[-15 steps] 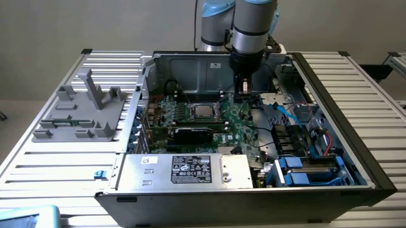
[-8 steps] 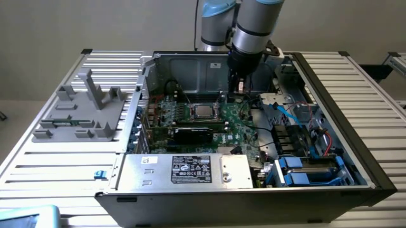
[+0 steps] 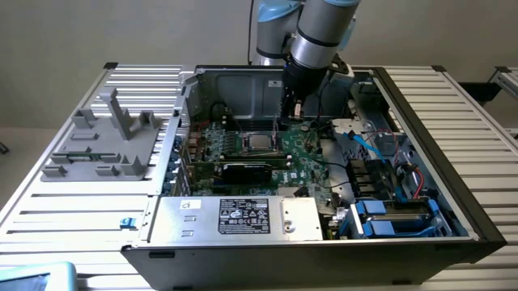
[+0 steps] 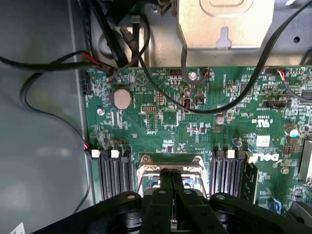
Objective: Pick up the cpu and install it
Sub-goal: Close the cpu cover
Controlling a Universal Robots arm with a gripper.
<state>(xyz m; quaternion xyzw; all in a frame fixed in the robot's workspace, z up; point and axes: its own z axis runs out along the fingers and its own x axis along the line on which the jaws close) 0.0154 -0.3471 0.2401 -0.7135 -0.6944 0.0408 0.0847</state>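
Since the cpu [image 3: 259, 142] lies flat inside the socket frame [image 3: 240, 143] on the motherboard [image 3: 312, 151] in the exterior view, I judge the placing step done and the work now at seating or checking the chip. The arm [image 3: 319, 30] comes down steeply from the back of the open computer case [image 3: 421, 121], which stands on the slatted bench [image 3: 477, 133]. Its hand [image 3: 297, 114] points almost straight down. The tip hangs near the chip, toward the exterior view's right and a little farther back, and carries nothing. Whether it touches the board I cannot tell.

Seen from the wrist view, the hand [image 4: 171, 178] has its fingers [image 4: 165, 180] pressed together with nothing between them. They lie across the metal socket frame [image 4: 170, 160], between two banks of memory slots [image 4: 114, 175]. Whether the chip's top is among what peeks out beside them I cannot tell. Black cables [image 4: 234, 97] loop over the green board beyond, near a coin cell [image 4: 121, 98].

Any further move, in my judgement, calls for straight, slow travel, since the frame, the slots and the loose cables stand close around the fingers.
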